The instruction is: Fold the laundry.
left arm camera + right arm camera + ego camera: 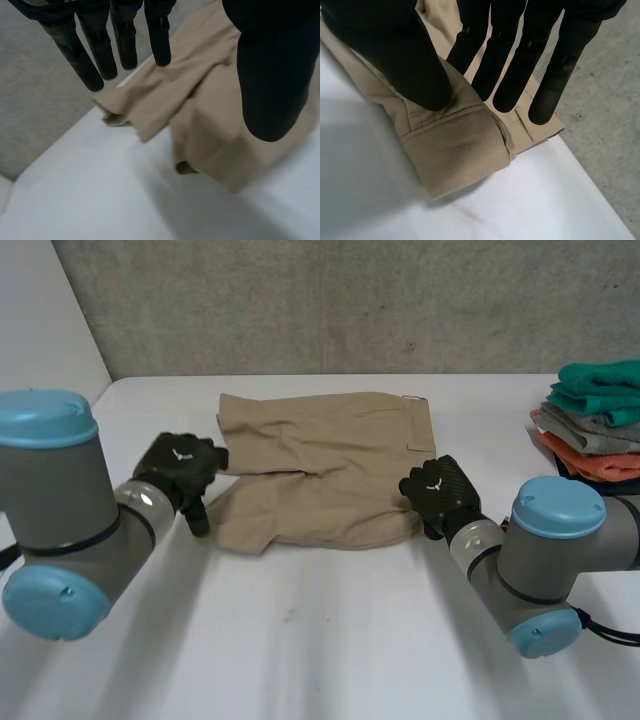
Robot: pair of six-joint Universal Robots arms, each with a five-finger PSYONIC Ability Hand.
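Note:
Khaki shorts lie folded on the white table, waistband at the right side. My left hand hovers at the shorts' left edge. Its fingers are straight and its thumb stands apart above the cloth, with nothing between them. My right hand is at the shorts' near right corner. There its thumb presses the folded hem against the fingers behind it, pinching the cloth.
A stack of folded clothes in teal, grey and orange sits at the table's right edge. A grey wall runs along the far edge. Bare white tabletop lies in front of the shorts.

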